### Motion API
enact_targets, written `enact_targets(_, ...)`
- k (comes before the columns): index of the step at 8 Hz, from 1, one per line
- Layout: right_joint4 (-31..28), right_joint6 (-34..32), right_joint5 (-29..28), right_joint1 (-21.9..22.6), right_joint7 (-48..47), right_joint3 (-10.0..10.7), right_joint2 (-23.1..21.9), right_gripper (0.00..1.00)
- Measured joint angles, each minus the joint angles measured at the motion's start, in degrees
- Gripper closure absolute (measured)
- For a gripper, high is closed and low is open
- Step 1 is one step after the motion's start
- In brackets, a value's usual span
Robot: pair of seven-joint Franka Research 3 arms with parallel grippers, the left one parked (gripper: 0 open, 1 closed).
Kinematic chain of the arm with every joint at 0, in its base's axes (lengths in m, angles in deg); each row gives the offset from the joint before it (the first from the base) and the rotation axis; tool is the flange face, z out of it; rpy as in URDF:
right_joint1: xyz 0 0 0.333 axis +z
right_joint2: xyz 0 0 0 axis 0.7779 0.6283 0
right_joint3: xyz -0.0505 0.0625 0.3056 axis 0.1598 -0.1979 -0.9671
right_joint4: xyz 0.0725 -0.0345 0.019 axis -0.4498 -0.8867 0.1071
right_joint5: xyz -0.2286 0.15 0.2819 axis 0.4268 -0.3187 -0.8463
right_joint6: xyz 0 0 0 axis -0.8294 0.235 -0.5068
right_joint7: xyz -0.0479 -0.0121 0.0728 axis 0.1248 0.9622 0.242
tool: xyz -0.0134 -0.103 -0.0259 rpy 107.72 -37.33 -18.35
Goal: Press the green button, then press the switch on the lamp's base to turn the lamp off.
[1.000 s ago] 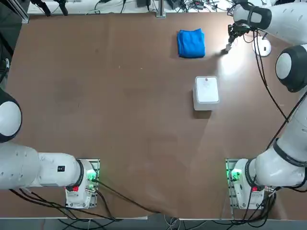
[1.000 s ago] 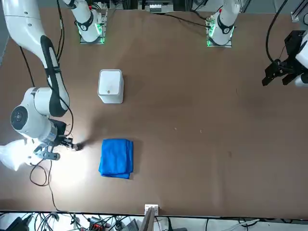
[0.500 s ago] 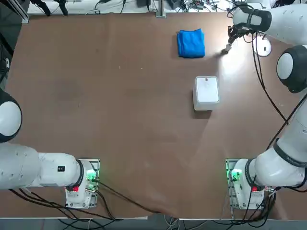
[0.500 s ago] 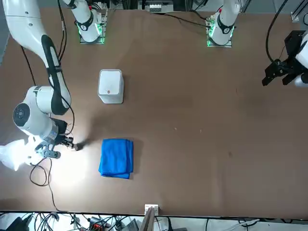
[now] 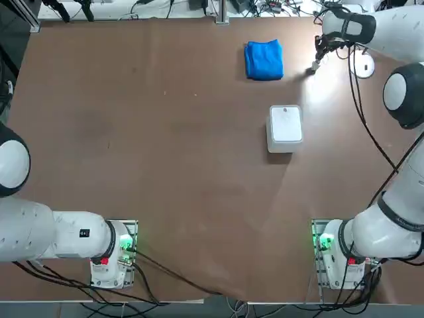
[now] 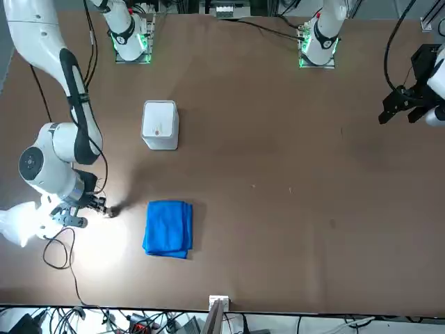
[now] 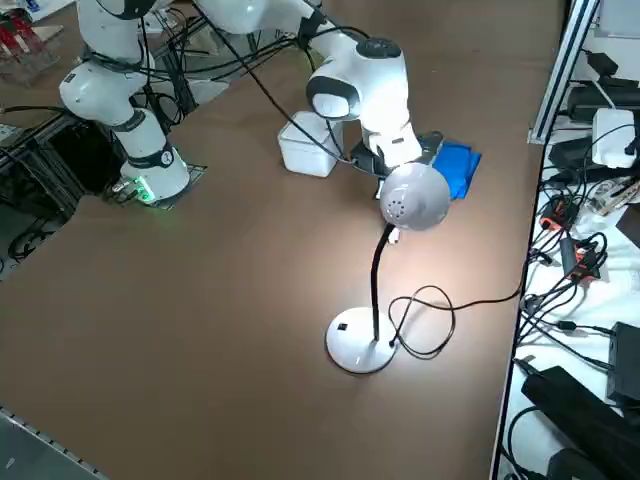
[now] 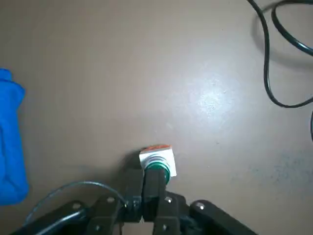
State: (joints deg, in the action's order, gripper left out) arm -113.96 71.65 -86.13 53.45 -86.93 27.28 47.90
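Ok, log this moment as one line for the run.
right pincer: shut, at green button | lamp: lit | switch: not pressed yet | blue cloth: beside button

On the brown tabletop [image 5: 165, 146], the small green-capped button [image 8: 159, 165] sits between the folded blue cloth [image 5: 264, 59] and the lamp's round white disc base [image 5: 364, 65]; the white square box [image 5: 285, 128] lies nearer the robot.
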Motion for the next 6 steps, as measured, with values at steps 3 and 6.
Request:
enact_targets(3,7.7,-12.1,-0.3,0.1,0.0,-0.1,-0.9,0.99)
enact_targets(6,11.3,-23.0,-0.4,0.2,0.0,-0.2,-9.0,0.99)
